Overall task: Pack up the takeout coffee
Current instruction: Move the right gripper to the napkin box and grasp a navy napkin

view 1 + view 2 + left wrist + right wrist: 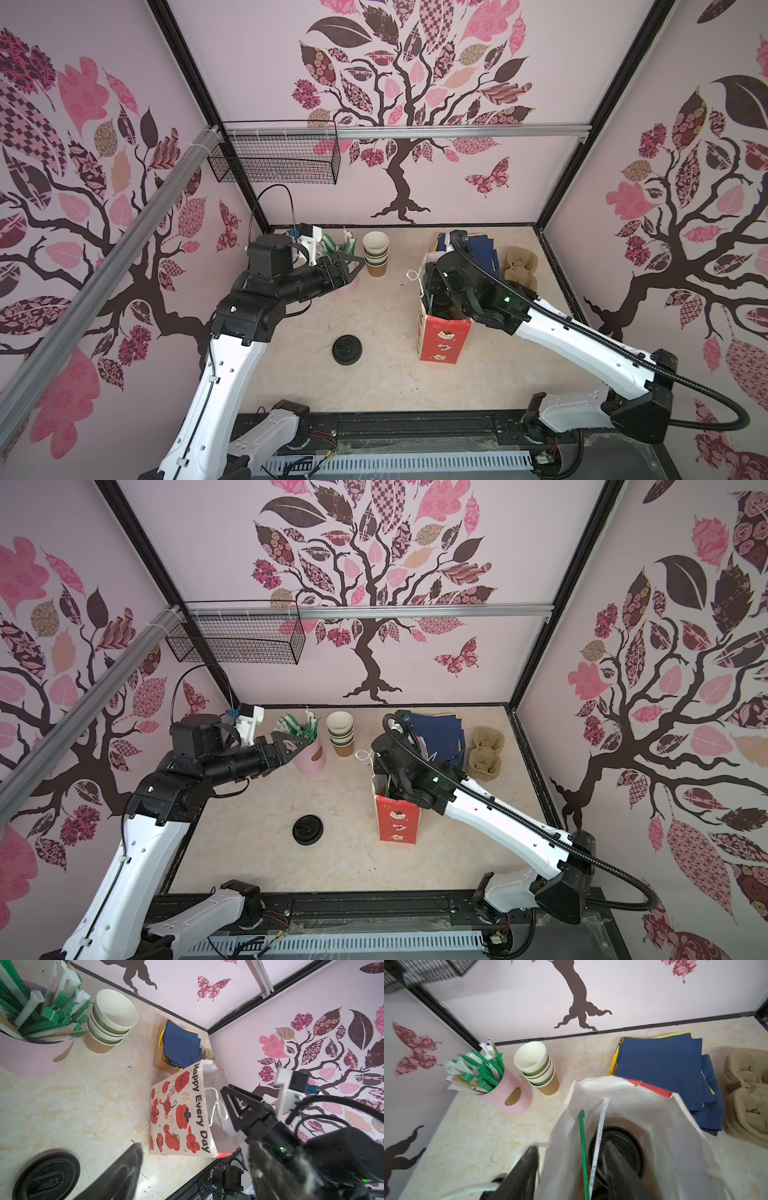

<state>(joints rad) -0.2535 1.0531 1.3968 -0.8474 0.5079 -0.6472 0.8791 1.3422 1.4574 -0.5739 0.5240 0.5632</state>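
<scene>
Black-lidded takeout coffee (633, 1147) sits in the paper bag (664, 1136) with two straws (582, 1147); right gripper (571, 1145) hangs over it, jaws parted, empty; left gripper (297, 742) hovers unclenched near the pink straw cup (309, 760); packing seems nearly done

Marble table (386, 386), lid stack (347, 350), bag (441, 340), cup stack (376, 255), napkins (440, 733)

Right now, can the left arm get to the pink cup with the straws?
Probably yes: the left gripper hangs open right by the pink cup and its straws, with nothing seen between them.
</scene>
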